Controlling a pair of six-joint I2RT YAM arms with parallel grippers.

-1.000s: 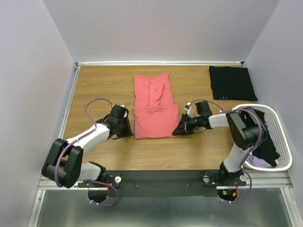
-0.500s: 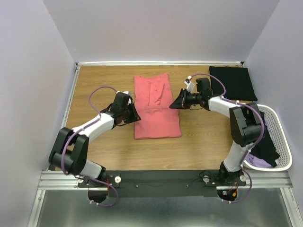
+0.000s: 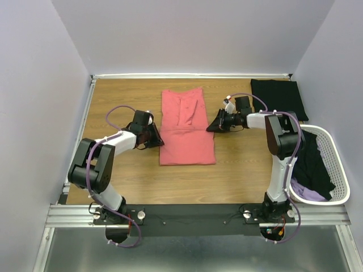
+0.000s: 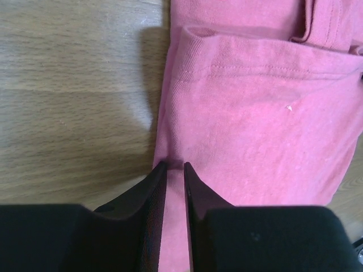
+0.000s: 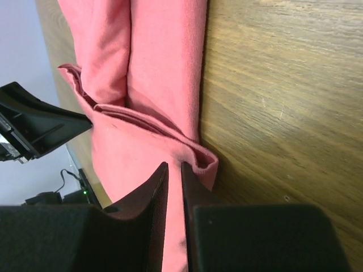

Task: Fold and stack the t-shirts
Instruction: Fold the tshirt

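1. Two pincers meet the coral-pink t-shirt (image 3: 187, 127) from opposite sides in the overhead view. The left pincer (image 3: 155, 136) sits at its left edge and the right pincer (image 3: 214, 126) at its right edge. The shirt lies as a long folded strip in the middle of the wooden surface (image 3: 125, 96), its near half doubled over on itself.
2. Also overhead, a folded black t-shirt (image 3: 278, 99) lies flat at the far right corner, well apart from the pink one. A white slatted basket (image 3: 342, 180) at the right edge holds black cloth (image 3: 315, 167) and lilac cloth (image 3: 306, 194).
3. Left wrist view: the left pincer (image 4: 174, 168) is nearly closed, leaving a narrow slit, and it nips the shirt's left edge (image 4: 170, 113). Pink cloth shows between the fingertips. A hem seam runs across the top layer (image 4: 261, 113), and bare wood (image 4: 68, 85) lies to the left.
4. Right wrist view: the right pincer (image 5: 174, 168) is likewise almost closed and pinches the rolled, layered fold (image 5: 198, 156) at the shirt's edge. Several pink layers stack there, beside bare wood (image 5: 283, 113). The other pincer (image 5: 34, 127) shows dark at the far side of the cloth.
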